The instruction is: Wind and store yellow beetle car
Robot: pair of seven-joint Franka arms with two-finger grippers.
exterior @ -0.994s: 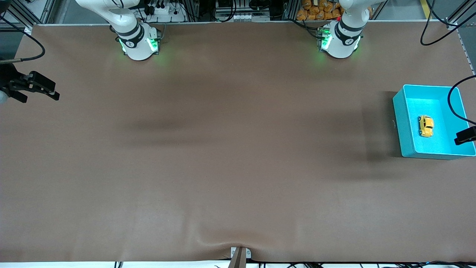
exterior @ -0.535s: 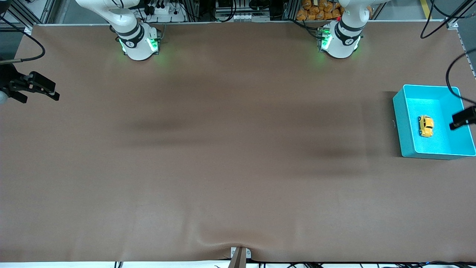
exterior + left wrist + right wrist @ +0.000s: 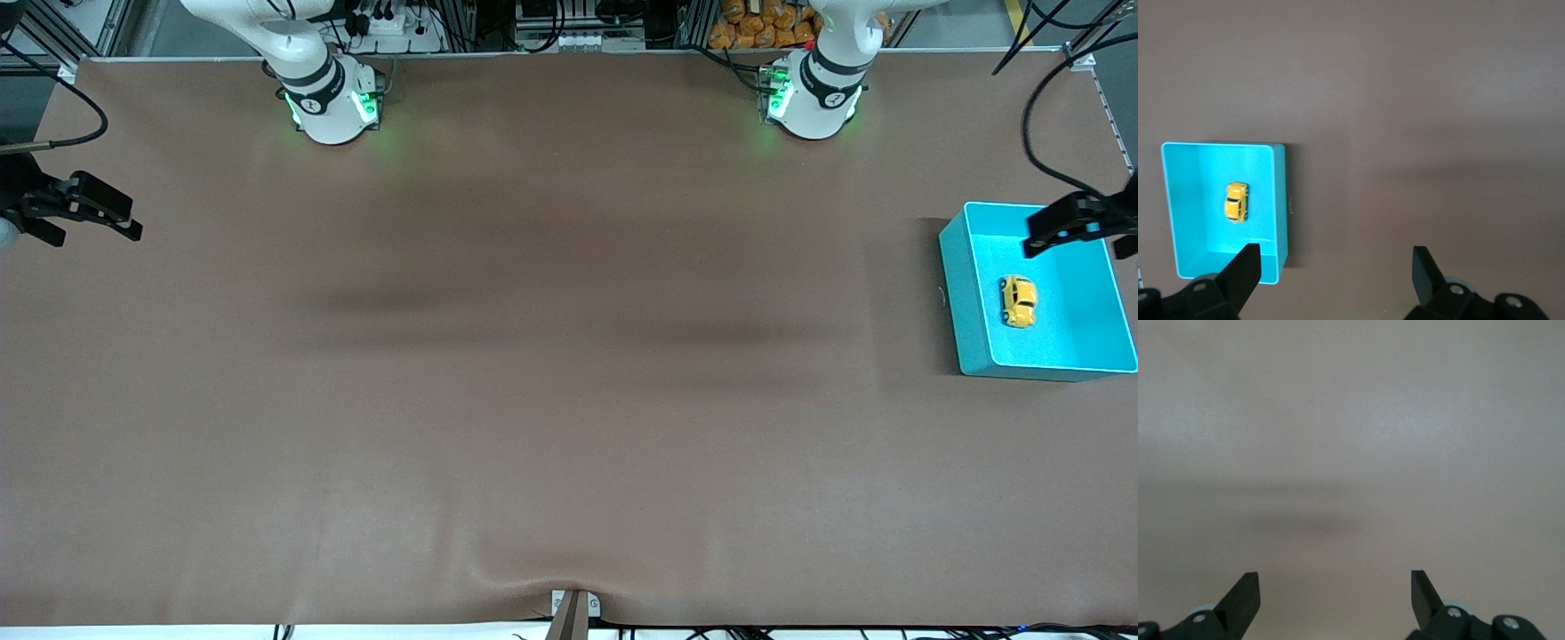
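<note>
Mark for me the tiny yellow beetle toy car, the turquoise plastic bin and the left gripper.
Tiny yellow beetle toy car (image 3: 1018, 300), front view, on its domed roof.
Turquoise plastic bin (image 3: 953, 293), front view, on its wall toward the right arm's end.
Left gripper (image 3: 1336, 267), left wrist view, midway between its open fingertips.

Your only obstacle on the brown desk (image 3: 551, 373) is the turquoise bin (image 3: 965, 302) at the left arm's end. Its walls ring the yellow beetle car (image 3: 1018, 300), so you can enter only from above, where the left hand (image 3: 1062, 233) hangs, fingers apart, over the bin's rim.
</note>
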